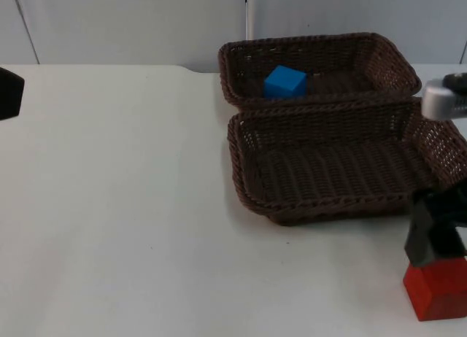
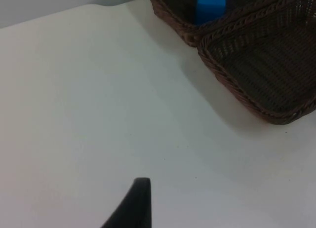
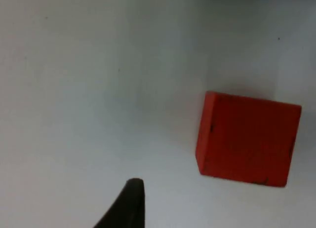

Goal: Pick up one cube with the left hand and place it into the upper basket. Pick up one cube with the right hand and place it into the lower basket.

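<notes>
Red cube (image 1: pixel 438 287) on table, just beside right gripper (image 1: pixel 432 242) fingers.

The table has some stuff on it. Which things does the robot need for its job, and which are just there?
For the job:
blue cube, already in the upper basket
red cube, on the table by the right gripper
lower basket, nothing in it yet
left gripper, waiting at the table's far left

Just there:
white table
grey wall
</notes>
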You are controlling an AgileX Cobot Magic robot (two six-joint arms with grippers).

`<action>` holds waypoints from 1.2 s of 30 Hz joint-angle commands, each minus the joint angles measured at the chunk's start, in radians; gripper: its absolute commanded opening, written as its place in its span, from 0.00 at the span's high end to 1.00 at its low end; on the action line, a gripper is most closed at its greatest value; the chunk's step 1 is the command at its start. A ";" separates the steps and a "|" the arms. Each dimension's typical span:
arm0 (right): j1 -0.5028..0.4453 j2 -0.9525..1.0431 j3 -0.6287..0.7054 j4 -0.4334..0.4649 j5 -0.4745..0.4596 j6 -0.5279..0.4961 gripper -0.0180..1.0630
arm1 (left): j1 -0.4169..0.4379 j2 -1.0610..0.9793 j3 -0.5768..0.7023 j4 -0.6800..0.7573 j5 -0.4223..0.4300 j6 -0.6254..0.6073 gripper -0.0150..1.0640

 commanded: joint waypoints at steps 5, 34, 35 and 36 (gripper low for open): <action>0.006 0.094 -0.007 -0.161 -0.074 0.224 0.01 | -0.006 -0.007 0.005 -0.014 -0.015 -0.007 0.01; 0.004 0.335 -0.007 -0.188 -0.276 0.316 0.23 | -0.006 -0.007 0.005 -0.014 -0.015 -0.007 0.01; 0.004 0.335 -0.007 -0.188 -0.269 0.316 0.33 | -0.006 -0.007 0.005 -0.014 -0.015 -0.007 0.01; 0.004 0.335 -0.007 -0.188 -0.269 0.316 0.33 | -0.006 -0.007 0.005 -0.014 -0.015 -0.007 0.01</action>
